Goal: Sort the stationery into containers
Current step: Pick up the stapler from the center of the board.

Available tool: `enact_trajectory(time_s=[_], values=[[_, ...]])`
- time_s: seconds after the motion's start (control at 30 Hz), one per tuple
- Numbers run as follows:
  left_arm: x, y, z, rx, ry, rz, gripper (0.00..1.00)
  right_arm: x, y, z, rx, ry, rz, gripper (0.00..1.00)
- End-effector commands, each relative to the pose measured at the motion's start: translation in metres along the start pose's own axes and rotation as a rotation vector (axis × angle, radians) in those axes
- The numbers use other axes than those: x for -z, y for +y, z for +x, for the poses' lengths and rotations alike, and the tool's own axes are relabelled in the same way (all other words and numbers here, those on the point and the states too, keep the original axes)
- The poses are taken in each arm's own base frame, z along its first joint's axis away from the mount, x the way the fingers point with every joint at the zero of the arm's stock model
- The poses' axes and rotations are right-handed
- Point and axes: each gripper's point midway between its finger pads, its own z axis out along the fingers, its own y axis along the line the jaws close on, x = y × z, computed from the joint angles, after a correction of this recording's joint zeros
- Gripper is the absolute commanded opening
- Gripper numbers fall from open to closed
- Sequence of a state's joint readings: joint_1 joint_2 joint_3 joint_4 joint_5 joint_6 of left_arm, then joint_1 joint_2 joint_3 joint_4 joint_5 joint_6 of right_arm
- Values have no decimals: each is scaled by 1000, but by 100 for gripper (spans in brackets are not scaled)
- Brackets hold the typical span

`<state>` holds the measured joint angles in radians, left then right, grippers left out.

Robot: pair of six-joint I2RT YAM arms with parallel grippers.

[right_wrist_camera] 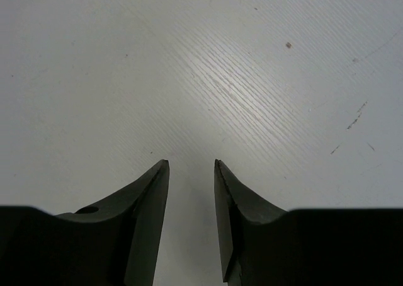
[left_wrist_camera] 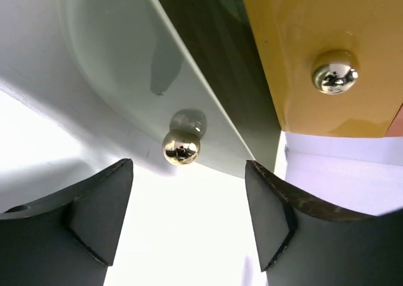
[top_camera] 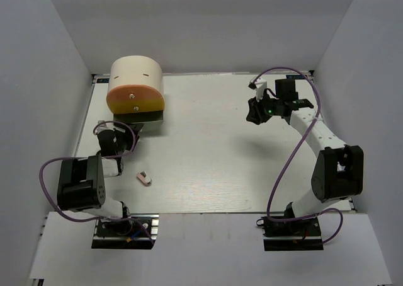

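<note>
Your left gripper [left_wrist_camera: 189,165] is released, with a drawer knob [left_wrist_camera: 181,147] just ahead of its gap. That wrist view and the top external view show the yellow drawer [left_wrist_camera: 302,46]. From above, the eraser [top_camera: 145,178] lies on the table [top_camera: 220,160] below the organizer [top_camera: 136,84]. Your right gripper [right_wrist_camera: 191,166] is barely parted and empty.

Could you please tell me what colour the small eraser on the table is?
The eraser is white and pink, clearest in the top external view.
</note>
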<state>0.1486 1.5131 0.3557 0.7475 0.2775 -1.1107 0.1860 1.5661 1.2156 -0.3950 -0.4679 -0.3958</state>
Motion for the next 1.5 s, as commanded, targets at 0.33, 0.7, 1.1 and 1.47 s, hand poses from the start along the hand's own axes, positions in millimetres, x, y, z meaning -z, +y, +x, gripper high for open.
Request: enact_trajectory(time_s=[0.33,0.7,1.1,1.47], values=[[39,-34,-11,-304,44,-35,90,0,68,-41,168,-60,-265,55],[133,-11,4,-362,92,-286,93,-66,208,-42,263,60,-529,57],[214,-68,-54,-316,-230,-372,99,-157,339,-44,258,151,-604,69],[258,-81,-58,-338,-265,-409,99,-183,421,-28,193,160,-593,69]])
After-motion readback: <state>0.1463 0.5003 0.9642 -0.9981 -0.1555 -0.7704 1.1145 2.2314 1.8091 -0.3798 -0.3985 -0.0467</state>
